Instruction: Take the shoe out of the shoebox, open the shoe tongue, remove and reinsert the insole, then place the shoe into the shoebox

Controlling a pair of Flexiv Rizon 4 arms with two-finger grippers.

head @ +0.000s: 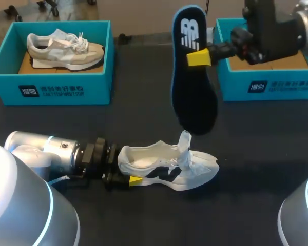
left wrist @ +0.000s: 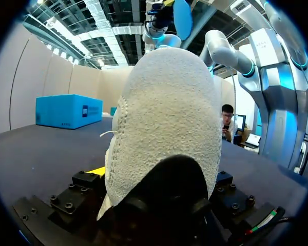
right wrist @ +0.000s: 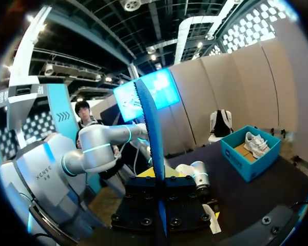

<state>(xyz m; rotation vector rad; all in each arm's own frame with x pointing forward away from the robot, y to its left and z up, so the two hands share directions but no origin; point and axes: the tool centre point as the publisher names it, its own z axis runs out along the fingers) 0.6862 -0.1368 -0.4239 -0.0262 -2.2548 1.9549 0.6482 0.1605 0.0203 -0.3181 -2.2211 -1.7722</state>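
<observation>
Mid-table, white sneaker [head: 169, 169] sits on its sole. Left gripper [head: 126, 173] clamped on heel, probably pinning it steady, opening up. Above it, right gripper [head: 199, 57] pinches blue-edged insole [head: 192, 97] near its heel end. Toe hangs down toward collar, looks just pulled out. Blue shoebox [head: 269, 87] behind right arm.
</observation>
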